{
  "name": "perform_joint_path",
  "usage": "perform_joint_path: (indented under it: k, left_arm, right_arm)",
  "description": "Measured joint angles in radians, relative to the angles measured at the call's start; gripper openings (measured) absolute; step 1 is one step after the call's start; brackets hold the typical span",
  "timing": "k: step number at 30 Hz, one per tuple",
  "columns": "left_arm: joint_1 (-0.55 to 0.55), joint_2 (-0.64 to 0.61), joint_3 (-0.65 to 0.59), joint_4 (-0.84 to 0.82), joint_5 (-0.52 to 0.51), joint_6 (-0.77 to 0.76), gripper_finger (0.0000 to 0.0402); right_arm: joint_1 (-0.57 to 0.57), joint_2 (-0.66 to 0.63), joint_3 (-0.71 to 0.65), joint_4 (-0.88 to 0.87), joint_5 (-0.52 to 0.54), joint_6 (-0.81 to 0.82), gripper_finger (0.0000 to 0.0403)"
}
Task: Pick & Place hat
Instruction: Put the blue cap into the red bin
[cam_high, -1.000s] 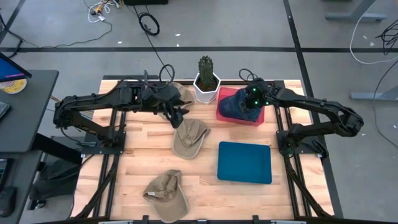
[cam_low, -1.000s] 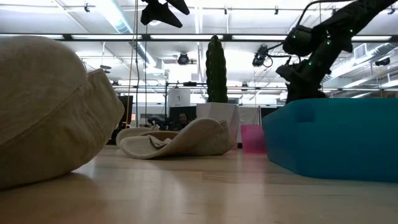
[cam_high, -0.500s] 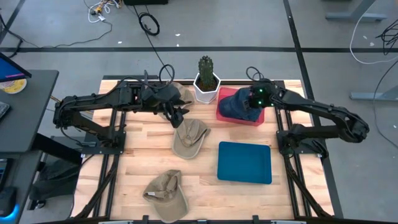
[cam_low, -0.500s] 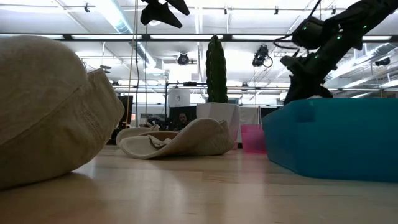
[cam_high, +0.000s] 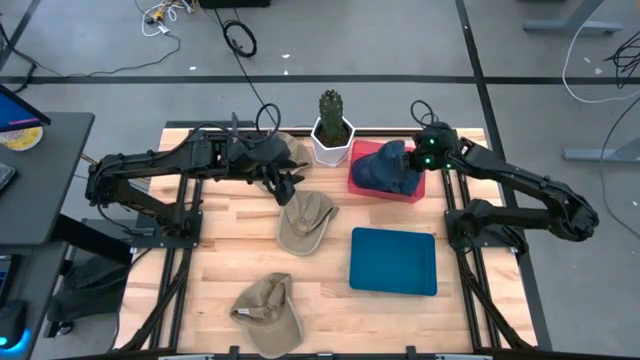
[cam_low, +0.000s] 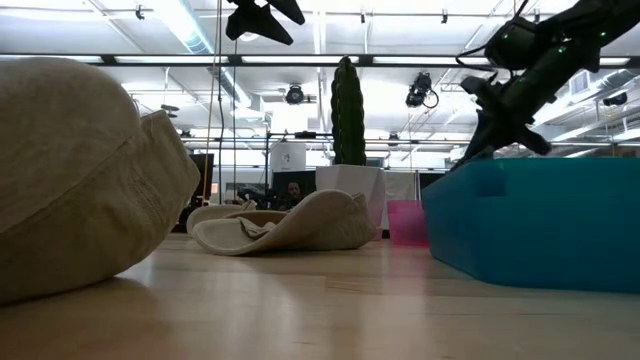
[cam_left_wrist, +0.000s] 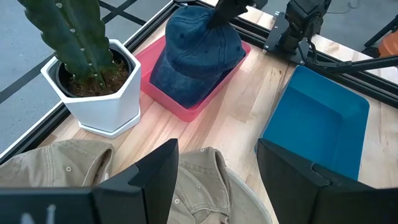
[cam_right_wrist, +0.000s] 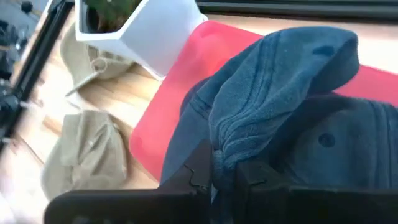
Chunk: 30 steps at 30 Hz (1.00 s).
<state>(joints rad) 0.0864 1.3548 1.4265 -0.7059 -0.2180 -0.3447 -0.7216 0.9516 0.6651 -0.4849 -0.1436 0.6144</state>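
A dark blue denim hat (cam_high: 383, 168) lies in a pink tray (cam_high: 357, 182) at the far right of the table. My right gripper (cam_high: 406, 159) is shut on the hat's crown, also seen in the right wrist view (cam_right_wrist: 225, 171). My left gripper (cam_high: 288, 188) hangs open in the air above a beige hat (cam_high: 305, 220), which lies flat on the wood. The left wrist view shows that beige hat (cam_left_wrist: 200, 200) between my open fingers (cam_left_wrist: 163, 177) and the blue hat (cam_left_wrist: 193, 56) farther off. My right gripper pinches a raised fold of the blue hat's crown (cam_right_wrist: 227, 138) between its two fingers. It comes slanting down from the table's right side. The fold is drawn up into a ridge, while the rest of the hat (cam_right_wrist: 323, 143) still lies in the pink tray (cam_right_wrist: 165, 109).
A white pot with a cactus (cam_high: 332, 132) stands just left of the pink tray. A blue tray (cam_high: 393, 261) lies nearer on the right. A second beige hat (cam_high: 268, 312) sits at the near edge, and another (cam_high: 291, 150) lies just left of the pot.
My right gripper has moved up and toward the table's right edge, tipping as it goes. It has drawn the blue hat's crown into a peak, while the hat's lower part has stayed in the pink tray.
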Motion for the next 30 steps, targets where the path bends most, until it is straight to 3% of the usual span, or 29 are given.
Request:
perform_joint_path:
  k: [7,23,26,30]
  left_arm:
    - [-0.001,0.000,0.000,0.000,0.000,-0.004,0.0222]
    - [-0.025,0.000,0.000,0.001,-0.032,-0.002,0.0222]
    - [-0.025,0.000,0.000,0.001,-0.032,-0.002,0.0222]
    - [-0.025,0.000,0.000,0.001,-0.032,-0.001,0.0222]
  right_arm:
    - [-0.067,0.003,-0.008,-0.080,0.005,0.195,0.0019]
    - [-0.082,-0.004,-0.185,0.083,-0.033,0.272,0.0028]
    - [-0.083,-0.020,-0.185,0.088,-0.052,0.288,0.0046]
    - [-0.084,-0.050,-0.185,0.062,-0.058,0.316,0.0098]
